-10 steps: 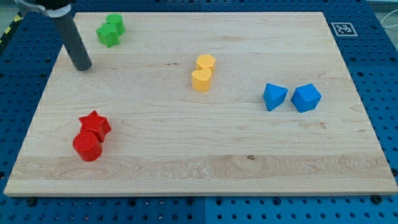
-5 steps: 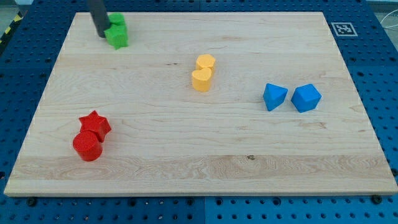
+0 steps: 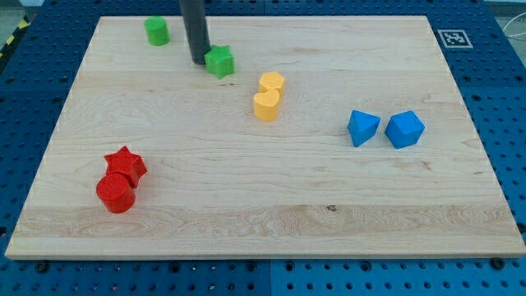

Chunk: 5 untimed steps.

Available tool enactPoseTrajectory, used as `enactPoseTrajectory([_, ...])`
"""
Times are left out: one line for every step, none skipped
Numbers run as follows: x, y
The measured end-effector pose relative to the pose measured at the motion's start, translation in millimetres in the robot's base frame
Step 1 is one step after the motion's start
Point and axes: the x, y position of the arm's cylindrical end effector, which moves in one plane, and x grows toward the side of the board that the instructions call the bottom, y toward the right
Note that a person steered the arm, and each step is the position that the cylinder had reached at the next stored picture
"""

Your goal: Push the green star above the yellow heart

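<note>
The green star [image 3: 219, 62] lies on the wooden board [image 3: 263, 197], up and to the left of the yellow pair. The yellow heart [image 3: 266, 106] sits just below a second yellow block [image 3: 272, 83] and touches it. My tip [image 3: 199, 61] stands against the green star's left side. A second green block [image 3: 157, 31] stays alone near the board's top left.
A red star [image 3: 126, 164] and a red cylinder [image 3: 115, 193] touch each other at the lower left. Two blue blocks [image 3: 362, 127] [image 3: 404, 129] lie side by side at the right. A printed marker [image 3: 451, 38] is at the board's top right corner.
My tip went from the board's left edge up to the green pair, then right. The green star slid right and down, away from the other green block, toward the yellow blocks.
</note>
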Motion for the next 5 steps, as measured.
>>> enactPoseTrajectory([16,5])
enactPoseTrajectory([19,36])
enactPoseTrajectory([18,86])
enactPoseTrajectory([16,133])
enactPoseTrajectory([-7,160])
